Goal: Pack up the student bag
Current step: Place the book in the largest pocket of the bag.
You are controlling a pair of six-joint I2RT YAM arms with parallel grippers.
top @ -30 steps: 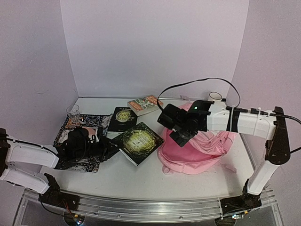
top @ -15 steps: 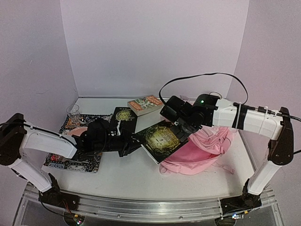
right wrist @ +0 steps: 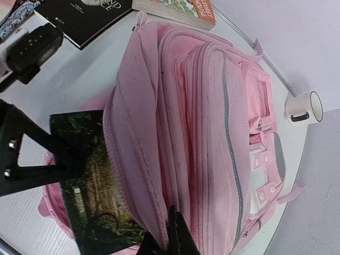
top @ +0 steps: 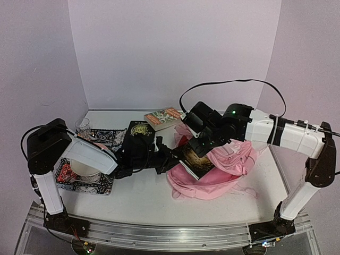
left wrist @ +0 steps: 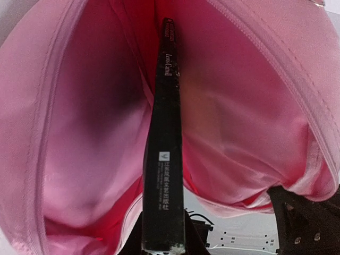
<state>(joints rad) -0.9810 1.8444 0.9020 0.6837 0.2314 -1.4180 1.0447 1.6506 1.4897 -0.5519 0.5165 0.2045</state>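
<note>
The student bag (top: 226, 167), large, pink and soft, lies right of centre with its mouth facing left. My right gripper (right wrist: 175, 236) is shut on the fabric edge of that mouth and holds it up; the zipped front pockets (right wrist: 234, 122) face its camera. My left gripper (left wrist: 162, 245) is shut on a dark book with a green-gold cover (top: 194, 158). The book stands on edge, its black spine (left wrist: 163, 159) reaching into the bag's pink interior (left wrist: 95, 133). In the right wrist view the book's cover (right wrist: 90, 186) sits partly under the raised flap.
A black book (top: 139, 130) and an orange book (top: 163, 117) lie at the back. A glass (top: 82, 126) and a patterned mat (top: 69, 178) are at the left. A white mug (right wrist: 303, 108) stands beyond the bag. Walls close in on three sides.
My left gripper has carried the dark book from the table's middle rightwards and into the bag's mouth, turning it on edge. My right gripper has lifted the bag's edge.
</note>
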